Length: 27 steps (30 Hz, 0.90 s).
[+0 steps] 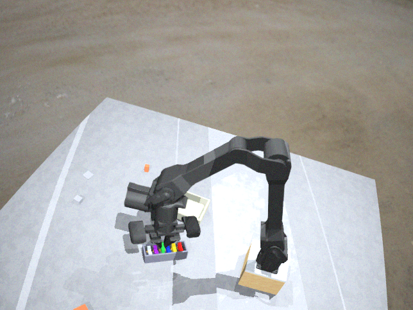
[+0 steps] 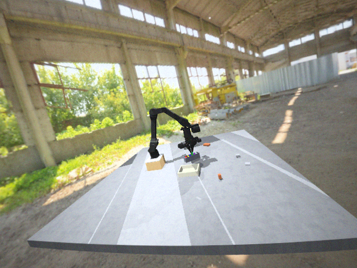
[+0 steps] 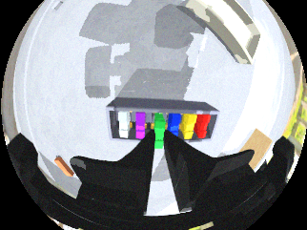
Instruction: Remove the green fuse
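The green fuse (image 1: 163,248) (image 3: 159,128) stands upright and raised above its neighbours in the grey fuse block (image 1: 165,257) (image 2: 192,158) (image 3: 159,104). Whether its lower end is clear of the slot cannot be told. My gripper (image 3: 158,134) is over the block, pointing down, shut on the green fuse. The white (image 3: 124,124), purple (image 3: 140,125), blue (image 3: 174,124), yellow (image 3: 189,126) and red (image 3: 203,126) fuses sit in the block. The cream tray (image 1: 204,211) (image 2: 188,174) (image 3: 219,31) is empty where seen; the arm hides part of it in the top view.
The arm stands on a wooden base (image 1: 261,282) (image 2: 155,164) (image 3: 257,148). Small orange pieces (image 1: 147,167) (image 2: 219,176) and white pieces (image 1: 88,174) (image 2: 247,163) lie on the table, away from the block. The blue and purple fuses are close on either side of the fingertips.
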Tool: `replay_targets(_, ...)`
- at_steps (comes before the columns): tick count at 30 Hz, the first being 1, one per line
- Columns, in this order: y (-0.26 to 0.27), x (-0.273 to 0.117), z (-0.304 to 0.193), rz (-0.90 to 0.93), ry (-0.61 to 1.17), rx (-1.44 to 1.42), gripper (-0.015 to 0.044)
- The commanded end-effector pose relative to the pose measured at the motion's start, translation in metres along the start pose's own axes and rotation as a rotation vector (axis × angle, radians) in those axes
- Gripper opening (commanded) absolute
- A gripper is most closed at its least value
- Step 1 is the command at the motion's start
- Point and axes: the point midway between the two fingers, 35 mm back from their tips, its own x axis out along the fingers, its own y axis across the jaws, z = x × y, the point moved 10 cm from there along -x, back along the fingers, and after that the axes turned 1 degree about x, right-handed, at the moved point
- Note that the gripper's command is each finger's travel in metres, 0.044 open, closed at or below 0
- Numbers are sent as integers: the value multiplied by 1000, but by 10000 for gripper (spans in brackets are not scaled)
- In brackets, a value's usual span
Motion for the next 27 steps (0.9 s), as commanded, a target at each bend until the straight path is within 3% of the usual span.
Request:
replay_targets(1,1,-3,0,3,-3,4,0)
replay_targets(27,1,-16,0,3,-4,5,0)
